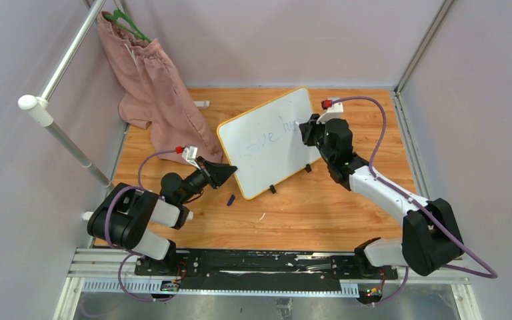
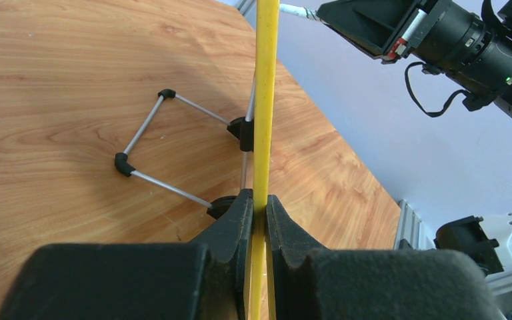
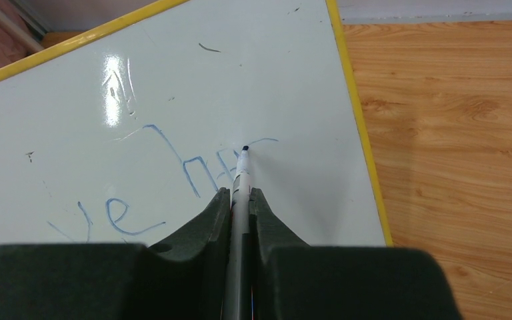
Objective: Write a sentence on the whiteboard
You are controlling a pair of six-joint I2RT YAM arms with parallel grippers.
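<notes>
The whiteboard [image 1: 273,137] with a yellow frame stands tilted on the wooden table. My left gripper [image 1: 229,172] is shut on its yellow left edge [image 2: 265,120]. My right gripper [image 1: 305,132] is shut on a white marker [image 3: 240,190] whose dark tip [image 3: 245,148] touches the board [image 3: 173,87]. Faint blue writing [image 3: 200,167] reads "ve" and the start of a word like "he"; it also shows in the top view [image 1: 273,137] as roughly "Love he".
A pink cloth [image 1: 157,90] on a green hanger hangs at the back left by a white rail [image 1: 60,127]. A small dark cap [image 1: 231,200] lies on the table [image 1: 307,213] before the board. The board's wire stand [image 2: 173,143] rests behind it.
</notes>
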